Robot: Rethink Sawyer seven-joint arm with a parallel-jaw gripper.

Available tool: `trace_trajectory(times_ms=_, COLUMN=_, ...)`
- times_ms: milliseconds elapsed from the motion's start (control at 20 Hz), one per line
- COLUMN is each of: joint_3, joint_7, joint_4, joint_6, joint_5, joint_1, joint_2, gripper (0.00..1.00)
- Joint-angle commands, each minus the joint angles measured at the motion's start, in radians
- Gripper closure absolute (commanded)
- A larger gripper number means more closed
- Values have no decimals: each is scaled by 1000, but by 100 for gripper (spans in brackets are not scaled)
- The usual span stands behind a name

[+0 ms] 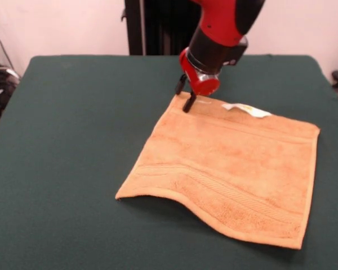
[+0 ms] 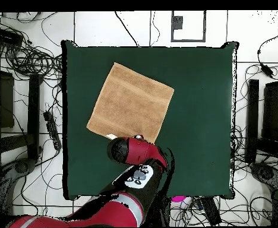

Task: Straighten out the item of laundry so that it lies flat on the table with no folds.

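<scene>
A: What takes up the most room?

B: The table (image 1: 73, 140), one dark green surface filling most of the front view. Next in size is the towel, then the single red and black arm (image 1: 222, 25), coming down from the top of the picture.

A: And the laundry?

B: One orange-tan towel (image 1: 225, 169), spread open right of the table's centre and turned at an angle to the table's sides. It lies mostly flat, though its near edge lifts in a low wave and casts a shadow beneath. Two woven stripe bands show, one along the near edge, one along the far edge.

A: The claw?

B: The gripper (image 1: 187, 97) sits on the towel's far corner, its dark tips touching the cloth. Whether they are clenched on it or merely resting there, I cannot tell.

A: Any labels?

B: One small white tag (image 1: 247, 109) with a yellowish mark, at the far edge. No writing on it can be read.
</scene>
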Motion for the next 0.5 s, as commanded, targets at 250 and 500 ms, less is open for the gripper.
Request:
trace_trajectory(times_ms=250, joint_3=174, joint_7=94, joint_4=134, joint_6=-56, joint_5=7, joint_1=-11, joint_2=46, gripper=0)
trace_trajectory(times_ms=500, joint_3=170, joint_7=105, joint_4=146, joint_6=-52, joint_5=12, joint_1=4, joint_2=46, gripper=0)
